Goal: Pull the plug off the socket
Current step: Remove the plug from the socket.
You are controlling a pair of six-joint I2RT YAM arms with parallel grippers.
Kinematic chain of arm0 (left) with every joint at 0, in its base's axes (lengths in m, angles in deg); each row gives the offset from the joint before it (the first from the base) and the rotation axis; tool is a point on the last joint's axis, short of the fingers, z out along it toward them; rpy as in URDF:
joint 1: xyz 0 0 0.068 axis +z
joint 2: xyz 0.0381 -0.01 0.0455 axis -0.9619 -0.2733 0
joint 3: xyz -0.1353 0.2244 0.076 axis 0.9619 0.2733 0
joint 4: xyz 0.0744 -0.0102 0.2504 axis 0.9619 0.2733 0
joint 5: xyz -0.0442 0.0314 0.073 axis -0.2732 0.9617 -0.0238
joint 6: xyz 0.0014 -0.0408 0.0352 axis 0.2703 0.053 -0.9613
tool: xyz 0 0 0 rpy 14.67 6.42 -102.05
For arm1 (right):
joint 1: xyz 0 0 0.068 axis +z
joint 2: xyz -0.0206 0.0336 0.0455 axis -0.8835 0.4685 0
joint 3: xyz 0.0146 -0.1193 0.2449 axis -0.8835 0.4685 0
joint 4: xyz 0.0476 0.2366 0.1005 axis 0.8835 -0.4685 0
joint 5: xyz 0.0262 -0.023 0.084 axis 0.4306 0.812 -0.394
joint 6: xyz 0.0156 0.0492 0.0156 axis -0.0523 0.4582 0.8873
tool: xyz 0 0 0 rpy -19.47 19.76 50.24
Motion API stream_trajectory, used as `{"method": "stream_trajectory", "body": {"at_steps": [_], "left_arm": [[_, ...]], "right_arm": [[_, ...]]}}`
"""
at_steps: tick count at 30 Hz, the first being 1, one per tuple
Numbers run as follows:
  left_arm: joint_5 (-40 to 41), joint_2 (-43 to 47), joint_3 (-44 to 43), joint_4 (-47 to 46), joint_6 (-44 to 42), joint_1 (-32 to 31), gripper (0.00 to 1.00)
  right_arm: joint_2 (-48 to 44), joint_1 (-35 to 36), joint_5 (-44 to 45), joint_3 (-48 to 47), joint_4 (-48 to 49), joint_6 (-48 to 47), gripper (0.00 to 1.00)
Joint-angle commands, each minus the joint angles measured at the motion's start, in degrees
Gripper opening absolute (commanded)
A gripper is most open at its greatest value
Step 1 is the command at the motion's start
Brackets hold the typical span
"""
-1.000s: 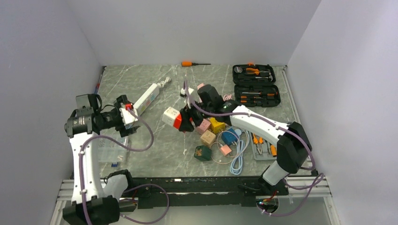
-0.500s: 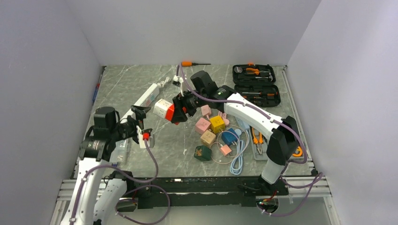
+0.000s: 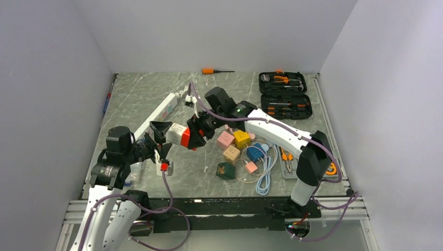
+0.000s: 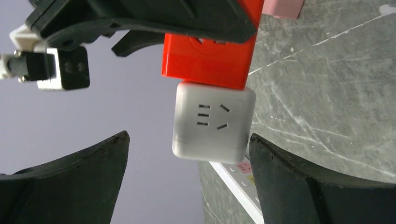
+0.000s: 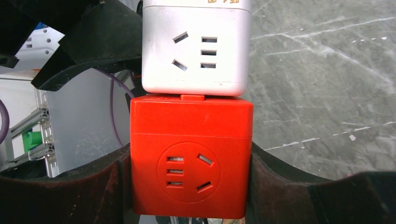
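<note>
A grey marbled table (image 3: 156, 89) was enclosed by plain white walls (image 3: 219, 31). An open tool case (image 3: 284, 94), a screwdriver (image 3: 214, 70), a white power strip (image 3: 162, 107) and coloured cube adapters (image 3: 233, 141) were scattered on it. The red cube socket (image 5: 189, 163) was pinched by the right gripper (image 5: 189, 154). The white cube plug (image 4: 212, 121), joined to it, was flanked by the spread left gripper (image 4: 189, 137).
</note>
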Motion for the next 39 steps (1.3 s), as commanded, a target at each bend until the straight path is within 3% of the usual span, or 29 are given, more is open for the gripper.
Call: {"method": "stream_trajectory", "body": {"at_steps": [1, 20, 22, 27, 31, 36, 39], "left_arm": [[-2.2, -0.3, 0.6, 1.1, -5.9, -1.7, 0.99], [-0.2, 2.0, 6.9, -4.1, -8.9, -5.6, 0.99], [-0.7, 2.8, 7.0, -4.9, -7.6, -5.6, 0.96], [-1.1, 3.8, 7.3, -4.2, -8.5, -5.7, 0.65], [-1.9, 3.9, 7.2, -2.6, -10.7, -6.1, 0.49], [-0.5, 3.7, 7.7, -1.7, -13.3, -6.5, 0.06], [2.1, 2.4, 7.8, 0.1, -15.3, -6.6, 0.0]], "right_arm": [[-1.2, 0.9, -2.4, -3.0, 2.5, -0.4, 0.0], [-2.0, 4.1, -4.3, -2.7, 2.7, -1.0, 0.0], [-1.9, 4.1, -4.3, -2.3, 2.5, -1.1, 0.0], [-1.7, 4.1, -4.5, -1.3, 2.4, -1.1, 0.0], [-1.0, 4.1, -4.9, -1.3, 2.5, -1.1, 0.0], [-0.8, 4.1, -4.7, -1.2, 1.7, -1.3, 0.0], [-1.7, 4.1, -3.5, 0.1, 0.9, -1.4, 0.0]]}}
